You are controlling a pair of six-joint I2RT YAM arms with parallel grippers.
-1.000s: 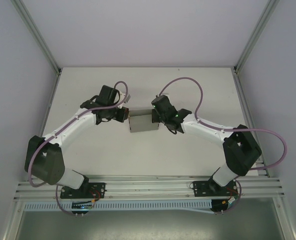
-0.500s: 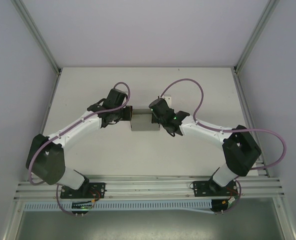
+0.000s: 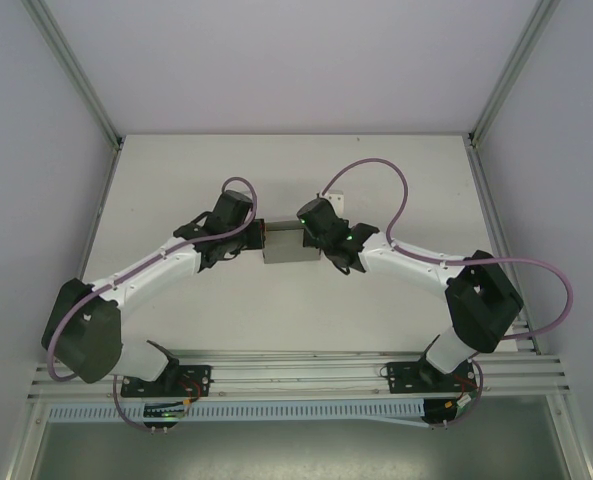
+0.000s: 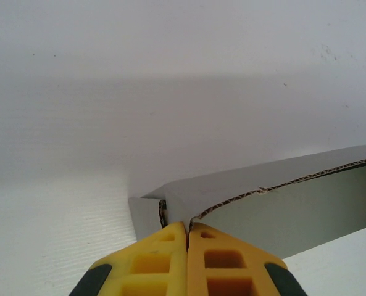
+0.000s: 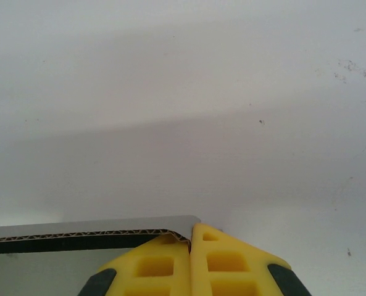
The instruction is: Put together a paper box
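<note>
Left gripper (image 4: pixel 187 229) and right gripper (image 5: pixel 191 231), both clenched, flank the paper box (image 3: pixel 288 245): light, crease-prone card, probably best pinched at a wall edge.

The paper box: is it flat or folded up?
Folded up: the paper box shows upright walls meeting at a bent corner, not a flat sheet.

A white table (image 3: pixel 276 170) sits enclosed by pale lilac walls (image 3: pixel 296 60); aluminium posts (image 3: pixel 74 75) rise from its far corners under even light.
</note>
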